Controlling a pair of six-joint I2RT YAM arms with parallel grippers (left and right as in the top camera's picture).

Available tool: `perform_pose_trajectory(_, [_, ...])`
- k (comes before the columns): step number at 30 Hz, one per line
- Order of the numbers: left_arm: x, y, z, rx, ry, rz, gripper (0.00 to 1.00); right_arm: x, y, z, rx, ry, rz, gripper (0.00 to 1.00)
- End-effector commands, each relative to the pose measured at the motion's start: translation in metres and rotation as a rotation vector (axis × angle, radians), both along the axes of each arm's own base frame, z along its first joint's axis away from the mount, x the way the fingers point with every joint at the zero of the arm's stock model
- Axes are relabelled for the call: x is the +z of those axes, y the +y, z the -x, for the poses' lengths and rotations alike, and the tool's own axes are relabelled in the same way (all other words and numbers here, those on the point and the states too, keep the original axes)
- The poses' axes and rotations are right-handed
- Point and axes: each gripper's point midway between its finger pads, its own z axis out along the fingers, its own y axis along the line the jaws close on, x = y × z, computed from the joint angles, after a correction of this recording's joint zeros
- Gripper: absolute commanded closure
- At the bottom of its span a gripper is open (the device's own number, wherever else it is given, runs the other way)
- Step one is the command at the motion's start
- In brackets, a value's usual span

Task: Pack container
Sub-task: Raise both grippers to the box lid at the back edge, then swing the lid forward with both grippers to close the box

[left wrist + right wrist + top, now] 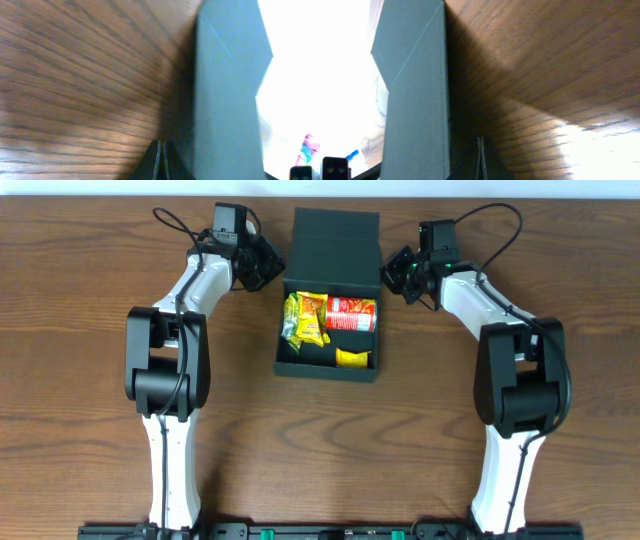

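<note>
— At the near edge of the bench (90, 260), what do we have?
— Two arm bases, one on each side. Both arms reach away from us across the wood grain.
— Where is the container?
— Mid-bench, between the two arms. It is a dark teal container (328, 368), and it stands open with its front wall toward us.
— Anything in it?
— Just behind the front wall lies a yellow packet (352, 358). Past that, a yellow-green packet (305, 318) sits on the left and a red can (351, 313) on the right, side by side.
— And the hands?
— Further back. The left hand (268, 272) is just beside the container's far left corner, its fingers (156, 155) pressed together with nothing between them. Its wrist camera shows the teal wall just to the right of the tips.
— The other?
— The right hand (392, 275) mirrors it at the far right corner. Its fingers (478, 155) are also pressed together and hold nothing, with the teal wall just to their left.
— Farthest of all?
— The lid flap (335, 240), open behind the compartment. I cannot tell whether it stands upright or leans back.
</note>
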Motion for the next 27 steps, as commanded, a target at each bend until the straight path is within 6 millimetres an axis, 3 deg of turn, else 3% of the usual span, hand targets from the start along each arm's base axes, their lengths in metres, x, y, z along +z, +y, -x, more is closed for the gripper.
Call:
perform_pose_trajectory(1, [0.012,-0.011,-0.004,0.002,0.005,0.079,0.94,0.011,0.014,-0.004,0.01,-0.014,-0.053,0.98])
perform_pose_trajectory(9, [0.028,-0.029,-0.005,-0.021,0.005,0.204,0.94,0.014,0.016,-0.005,0.006,-0.017,-0.076,0.98])
perform_pose_trajectory(15, [0.035,-0.035,-0.004,-0.042,0.006,0.253,0.94,0.034,0.026,-0.019,0.018,-0.096,-0.155,0.98])
perform_pose_trajectory(22, [0.043,-0.041,-0.002,-0.071,0.0,0.301,0.94,0.039,0.022,-0.022,0.021,-0.11,-0.184,0.98])
perform_pose_trajectory(27, [0.058,-0.046,-0.013,-0.063,-0.046,0.354,0.94,0.042,0.027,-0.019,0.043,-0.101,-0.216,0.98])
